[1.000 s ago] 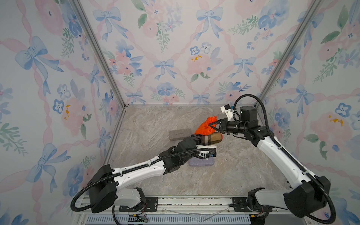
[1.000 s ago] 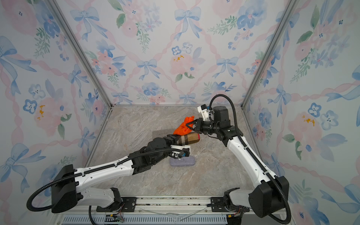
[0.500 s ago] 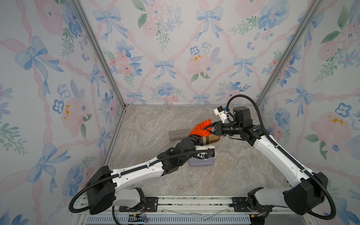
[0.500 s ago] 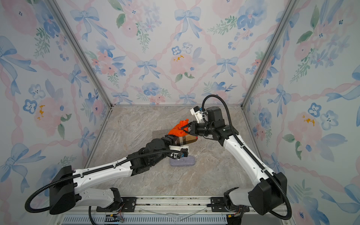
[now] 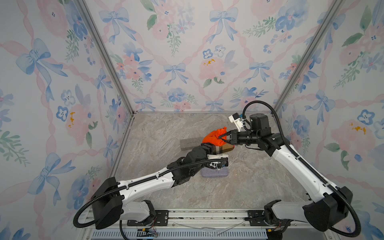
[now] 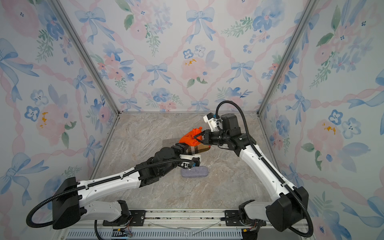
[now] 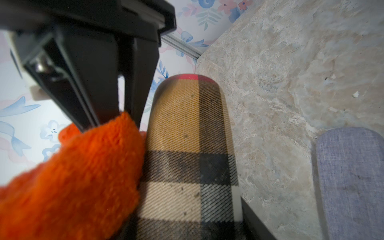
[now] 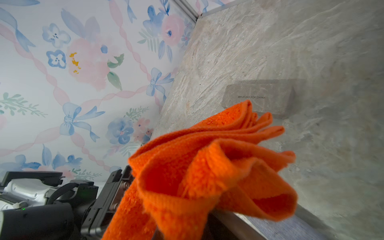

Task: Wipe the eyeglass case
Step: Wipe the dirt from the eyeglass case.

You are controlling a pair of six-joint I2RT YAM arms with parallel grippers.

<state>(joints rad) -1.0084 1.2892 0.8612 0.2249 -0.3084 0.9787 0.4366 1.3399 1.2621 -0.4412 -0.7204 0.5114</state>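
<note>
The left arm stretches low over the desk (image 5: pixel 259 182), left claw (image 5: pixel 208 148) grasping the plaid eyeglass case (image 5: pixel 225 149) by one end. The right arm reaches in level, right claw (image 5: pixel 220 138) clenched on an orange cloth (image 5: pixel 211 138) against that case.

**One printed line, on the grey case (image 8: pixel 257 101)**

In the right wrist view, small dark lettering (image 8: pixel 251 97) in capitals runs along the upper face of the grey case and reads "REFUELING FOR CHINA". In both top views the same case (image 5: pixel 190 143) (image 6: pixel 170 142) shows only a faint dark line, too small to read.
</note>
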